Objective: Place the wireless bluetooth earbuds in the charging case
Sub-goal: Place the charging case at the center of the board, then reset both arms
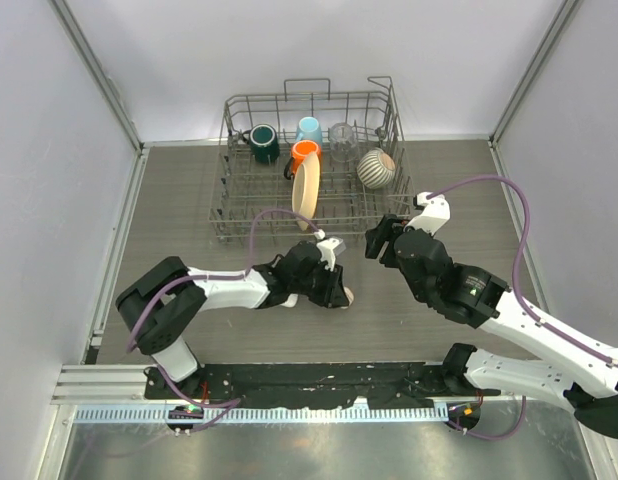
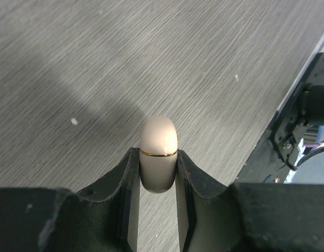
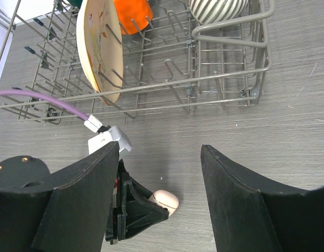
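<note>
The charging case (image 2: pixel 158 137) is a small cream rounded shell with a thin gold seam, and its lid looks closed. My left gripper (image 2: pixel 158 154) is shut on its lower half, just above the wood-grain table. From above, the case (image 1: pixel 348 296) pokes out of the left gripper (image 1: pixel 339 290) near the table's middle. My right gripper (image 1: pixel 379 240) hovers open a little to the right and farther back. In the right wrist view its jaws (image 3: pixel 160 147) stand wide with nothing between them, the case (image 3: pixel 167 199) below. The earbuds are out of view.
A wire dish rack (image 1: pixel 232 185) stands at the back, holding a cream plate (image 1: pixel 305 192), a dark green mug (image 1: pixel 264 143), an orange cup (image 1: pixel 304 152), a blue cup (image 1: pixel 309 130), a glass (image 1: pixel 343 135) and a striped bowl (image 1: pixel 376 168). The rack's near rail (image 3: pixel 204 79) lies just beyond the right gripper.
</note>
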{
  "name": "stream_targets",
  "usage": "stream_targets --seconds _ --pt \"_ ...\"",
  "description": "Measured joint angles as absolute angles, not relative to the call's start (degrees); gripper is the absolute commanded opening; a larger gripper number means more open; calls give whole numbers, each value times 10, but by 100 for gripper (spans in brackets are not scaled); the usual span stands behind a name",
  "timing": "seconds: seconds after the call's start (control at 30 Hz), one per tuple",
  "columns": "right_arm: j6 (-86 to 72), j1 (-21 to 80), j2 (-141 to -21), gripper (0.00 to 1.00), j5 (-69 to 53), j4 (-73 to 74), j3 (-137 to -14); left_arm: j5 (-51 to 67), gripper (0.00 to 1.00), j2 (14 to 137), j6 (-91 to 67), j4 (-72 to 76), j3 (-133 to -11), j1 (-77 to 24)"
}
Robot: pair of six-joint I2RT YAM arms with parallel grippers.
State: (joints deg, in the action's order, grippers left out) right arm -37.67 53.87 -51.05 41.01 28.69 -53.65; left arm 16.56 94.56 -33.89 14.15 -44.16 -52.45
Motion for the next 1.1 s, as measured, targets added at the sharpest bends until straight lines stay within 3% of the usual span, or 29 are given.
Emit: stream_targets --seconds 0.27,0.53,0.67,0.77,0.93,0.97,1.0,1.1 --pt "-377 538 -510 69 410 283 -531 178 25 982 -325 69 -471 -525" --pt "-377 534 -510 69 411 283 -525 181 53 984 -321 56 -477 -525" --pt "-376 528 -510 70 411 283 -525 169 58 955 -312 48 -464 -525" --pt "-374 523 -510 71 411 283 -525 153 69 925 -310 40 -451 -525" --pt "-368 510 -509 77 419 284 -525 112 72 838 -309 31 -431 -528" --pt "-367 505 -509 78 422 286 -525 105 75 821 -309 31 -429 -529" --pt "-364 495 -507 78 424 289 -525 93 98 792 -309 32 -425 -531" --pt "-356 463 -502 82 425 292 -524 60 100 715 -311 45 -402 -536"
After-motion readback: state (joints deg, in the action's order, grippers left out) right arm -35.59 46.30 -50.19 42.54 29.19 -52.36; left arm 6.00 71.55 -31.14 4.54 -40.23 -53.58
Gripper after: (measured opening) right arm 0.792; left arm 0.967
